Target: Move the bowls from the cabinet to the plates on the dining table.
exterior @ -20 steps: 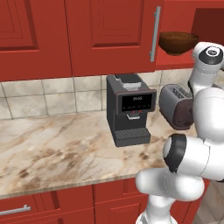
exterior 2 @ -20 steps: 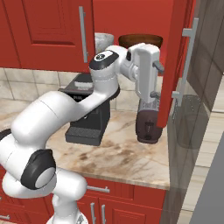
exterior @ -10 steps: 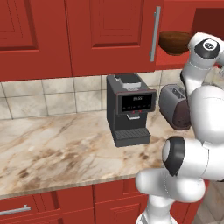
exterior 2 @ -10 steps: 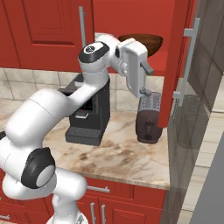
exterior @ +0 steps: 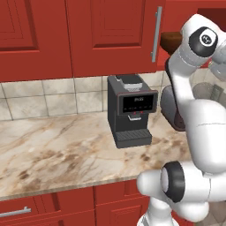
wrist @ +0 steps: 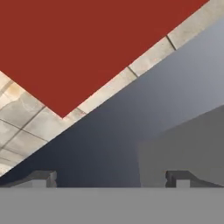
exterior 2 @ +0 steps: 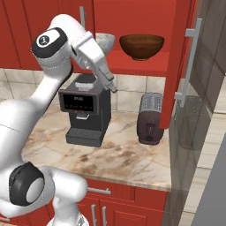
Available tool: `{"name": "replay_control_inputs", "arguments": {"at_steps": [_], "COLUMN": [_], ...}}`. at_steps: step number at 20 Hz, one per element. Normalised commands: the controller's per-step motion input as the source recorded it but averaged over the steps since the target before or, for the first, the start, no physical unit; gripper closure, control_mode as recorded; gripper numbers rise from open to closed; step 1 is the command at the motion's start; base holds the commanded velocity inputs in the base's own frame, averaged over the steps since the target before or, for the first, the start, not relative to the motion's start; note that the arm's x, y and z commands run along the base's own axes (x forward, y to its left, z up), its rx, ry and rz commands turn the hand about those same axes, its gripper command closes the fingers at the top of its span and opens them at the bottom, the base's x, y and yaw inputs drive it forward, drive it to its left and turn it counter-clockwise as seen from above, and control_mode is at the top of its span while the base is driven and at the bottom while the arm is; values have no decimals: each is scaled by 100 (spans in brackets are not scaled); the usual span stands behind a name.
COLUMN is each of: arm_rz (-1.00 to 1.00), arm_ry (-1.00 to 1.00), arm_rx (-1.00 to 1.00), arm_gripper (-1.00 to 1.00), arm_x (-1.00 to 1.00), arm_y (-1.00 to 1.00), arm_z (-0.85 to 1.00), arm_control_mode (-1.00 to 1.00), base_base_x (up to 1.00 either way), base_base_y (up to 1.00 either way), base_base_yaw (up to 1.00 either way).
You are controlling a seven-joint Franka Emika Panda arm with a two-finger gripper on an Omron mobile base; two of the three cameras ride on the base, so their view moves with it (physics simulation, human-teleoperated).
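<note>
The dark brown bowl (exterior 2: 141, 46) sits on the red shelf of the open cabinet (exterior 2: 132, 67); its edge (exterior: 169, 39) peeks out beside my arm in the left base view. Left of it on the same shelf, the grey-white marbled bowl (exterior 2: 106, 41) is half hidden behind my forearm. My gripper (exterior 2: 113, 87) hangs below the shelf edge, above the coffee machine, left of and lower than the brown bowl. In the hand view the gripper (wrist: 111, 179) is open, with nothing between its fingertips (wrist: 43, 178). The plates and the dining table are out of view.
A black coffee machine (exterior 2: 84, 110) and a dark toaster (exterior 2: 149, 120) stand on the marble counter (exterior 2: 119, 154) under the cabinet. The opened cabinet door (exterior 2: 177, 66) with its silver bar handle juts out at the right. Closed red doors (exterior: 110, 35) hang to the left.
My hand has swung left, from in front of the brown bowl to over the coffee machine. The jaws stayed open; the bowls have not moved.
</note>
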Motion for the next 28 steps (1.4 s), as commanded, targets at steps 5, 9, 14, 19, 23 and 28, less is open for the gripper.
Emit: {"name": "replay_control_inputs", "arguments": {"at_steps": [5, 9, 14, 19, 23, 28], "arm_rz": [15, 15, 18, 24, 31, 38], "arm_ry": [-19, -17, -17, -11, -9, -10], "arm_rx": [0, 0, 0, 0, 0, 0], "arm_gripper": [-100, -100, -100, -100, -100, -100], "arm_x": [-26, -35, -48, -50, -45, -15], "arm_y": [54, 42, 44, 43, 40, 33], "arm_z": [9, 0, 3, 9, 9, 13], "arm_control_mode": [-100, -100, -100, -100, -100, -100], "base_base_x": [0, 0, 0, 0, 0, 0], "base_base_y": [0, 0, 0, 0, 0, 0], "base_base_yaw": [0, 0, 0, 0, 0, 0]}}
